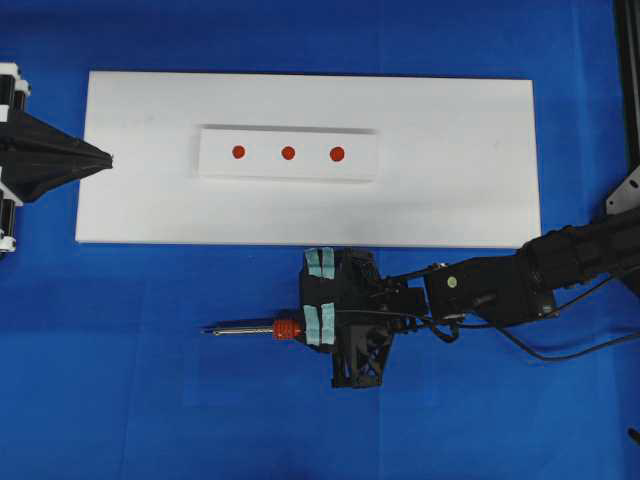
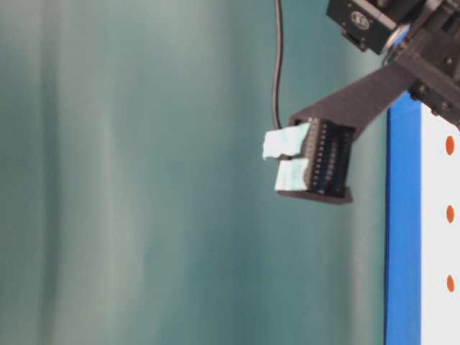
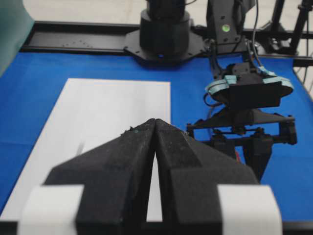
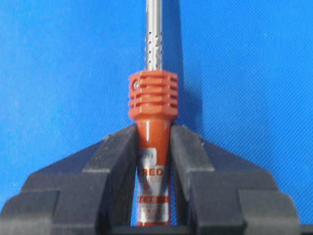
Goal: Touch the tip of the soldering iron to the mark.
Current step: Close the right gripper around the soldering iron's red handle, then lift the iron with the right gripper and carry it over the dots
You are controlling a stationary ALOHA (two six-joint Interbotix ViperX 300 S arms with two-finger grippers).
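From overhead, the right gripper clamps the soldering iron, whose shaft sticks out to its left over the blue cloth; the mark sits beyond it on the white block. The right wrist view shows both pads pressing the orange handle. In the left wrist view, the left gripper is pinched together, empty.

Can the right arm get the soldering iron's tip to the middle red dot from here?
Probably yes. The right gripper grips the soldering iron, and nothing stands between it and the mark; the left gripper sits off at the board's end.
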